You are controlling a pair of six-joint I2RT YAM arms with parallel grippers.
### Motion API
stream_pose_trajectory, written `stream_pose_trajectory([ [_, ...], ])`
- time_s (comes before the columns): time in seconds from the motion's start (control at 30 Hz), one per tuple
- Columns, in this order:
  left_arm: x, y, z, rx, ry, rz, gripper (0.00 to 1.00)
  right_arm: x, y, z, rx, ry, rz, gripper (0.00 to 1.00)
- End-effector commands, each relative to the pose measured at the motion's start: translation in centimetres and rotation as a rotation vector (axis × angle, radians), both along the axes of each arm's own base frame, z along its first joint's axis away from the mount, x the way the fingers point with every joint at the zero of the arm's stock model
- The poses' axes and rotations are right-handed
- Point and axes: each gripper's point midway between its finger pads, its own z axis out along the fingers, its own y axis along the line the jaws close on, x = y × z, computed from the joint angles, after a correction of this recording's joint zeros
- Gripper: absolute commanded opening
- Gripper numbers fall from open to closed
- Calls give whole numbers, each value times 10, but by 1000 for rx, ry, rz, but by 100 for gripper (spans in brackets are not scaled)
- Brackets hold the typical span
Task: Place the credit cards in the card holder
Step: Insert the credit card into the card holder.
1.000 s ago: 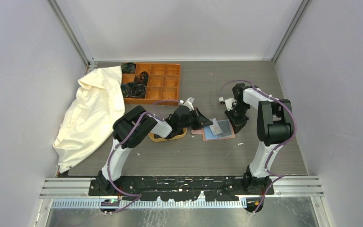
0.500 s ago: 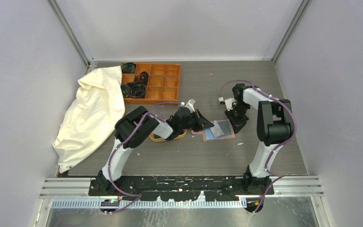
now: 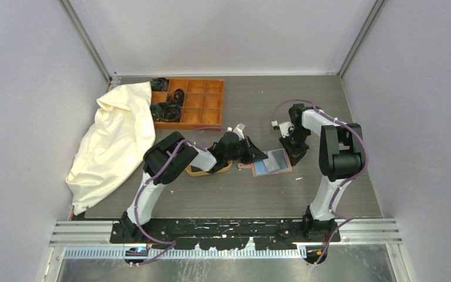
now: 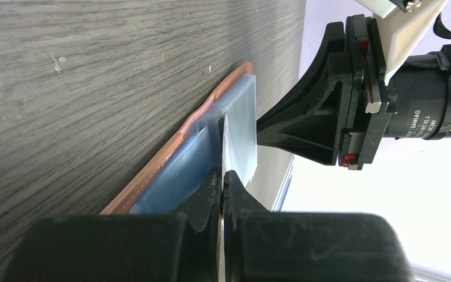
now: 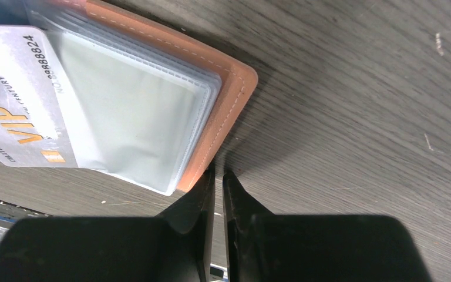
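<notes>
Pinching card [image 5: 17, 106] edge-on in clamped left gripper [image 4: 222, 179], card holder [image 5: 226, 94] just ahead; right gripper [image 5: 218, 176] near-closed, grip unclear.

A grey wood-grain table [image 3: 329, 188] carries an orange compartment box [image 3: 202, 103] near its far edge. A crumpled cream cloth [image 3: 114, 147] lies against the box's left side. An oval wooden tray [image 3: 199, 171] sits nearer than the box. The open card holder [image 3: 276, 161] lies nearer and to its right.
</notes>
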Motion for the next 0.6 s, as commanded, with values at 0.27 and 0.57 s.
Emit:
stream_pose_trajectory([
  [0.27, -10, -10, -9, 27, 62, -70, 0, 2, 9, 1, 31, 1, 21, 16],
  [0.57, -3, -19, -7, 23, 62, -86, 0, 5, 13, 7, 52, -22, 24, 17],
])
